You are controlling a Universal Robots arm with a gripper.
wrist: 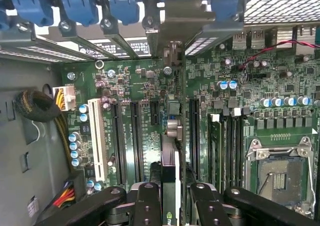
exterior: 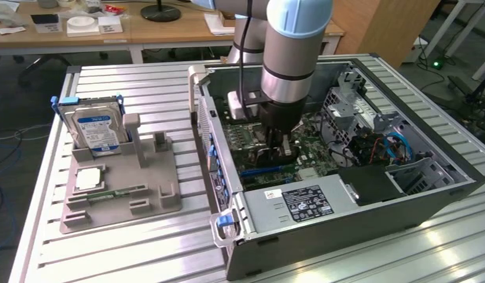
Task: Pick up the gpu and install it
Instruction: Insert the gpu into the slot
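Wrist view: I'm watching fingers [wrist: 149,202] clamping gpu [wrist: 169,183] edge-on between them, its long axis running straight out past fingertips, parallel to motherboard slots [wrist: 135,141] beyond.

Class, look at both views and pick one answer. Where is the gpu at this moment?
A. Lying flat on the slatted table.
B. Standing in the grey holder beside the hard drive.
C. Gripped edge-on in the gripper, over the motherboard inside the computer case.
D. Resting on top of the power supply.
C: in the wrist view the thin gpu stands edge-on, clamped in the gripper, with the motherboard behind it.
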